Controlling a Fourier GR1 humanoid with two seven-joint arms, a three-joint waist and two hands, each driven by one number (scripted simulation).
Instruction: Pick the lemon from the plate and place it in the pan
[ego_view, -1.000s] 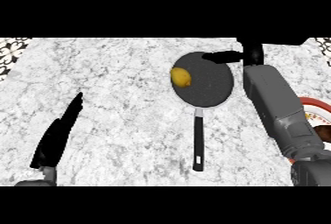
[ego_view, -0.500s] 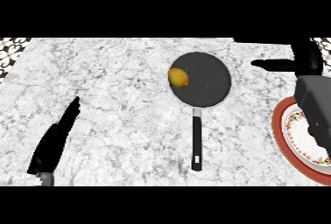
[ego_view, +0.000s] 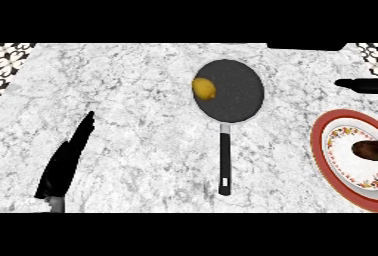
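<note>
The lemon (ego_view: 203, 89) lies inside the black pan (ego_view: 240, 100), on the left side of the pan's floor and close against the wall, so by its place the task looks finished. The pan's handle (ego_view: 224, 160) points toward the near edge of the marble counter (ego_view: 140, 100). The red-rimmed plate (ego_view: 322, 150) stands at the right, well apart from the pan, and a dark brown thing (ego_view: 365, 149) which cannot be identified lies on it. The left hand (ego_view: 66, 160) rests at the near left with its fingers straight and together, holding nothing. Of the right hand (ego_view: 358, 85) only a black sliver shows at the right edge, and one cannot tell if it is open or closed. The lemon is probably light and firm, with a smooth rind that may slip. Being rounded, it can roll on the pan's floor. If it must be taken again, the best hold is probably across its thick middle, not at its narrow ends.
</note>
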